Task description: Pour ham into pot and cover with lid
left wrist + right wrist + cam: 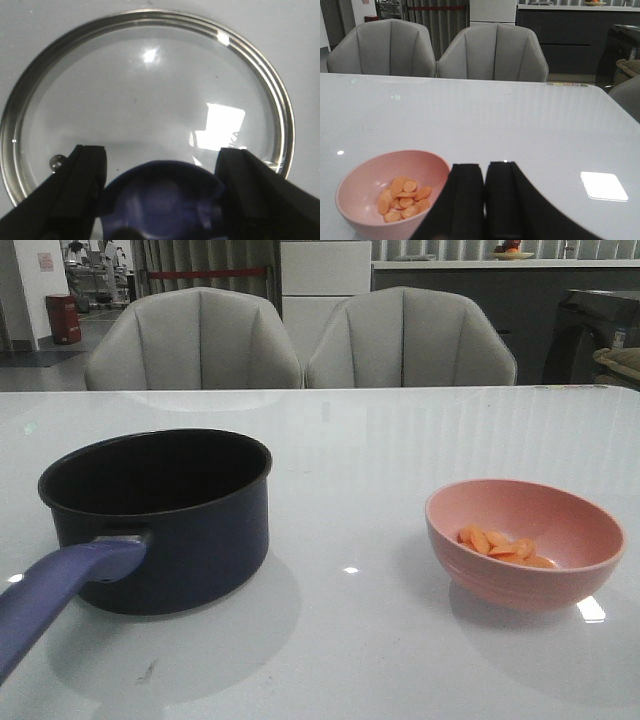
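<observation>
The dark navy pot [170, 515] stands at the left of the white table, its purple-blue handle [60, 595] reaching toward the front edge. At the right, a pink bowl [525, 540] holds the orange ham slices [505, 547]. Neither gripper shows in the front view. The left wrist view looks down on the glass lid [150, 85], which lies flat. My left gripper [161, 150] is open, one finger on each side of the purple-blue knob [162, 197]. My right gripper [484, 165] is shut and empty, just beside the bowl [365, 205] with the ham [402, 199].
Two grey chairs [195, 340] [410, 340] stand behind the table's far edge. The glossy tabletop [350, 440] stretches between pot and bowl. In the right wrist view the table's corner [600, 90] lies off to one side.
</observation>
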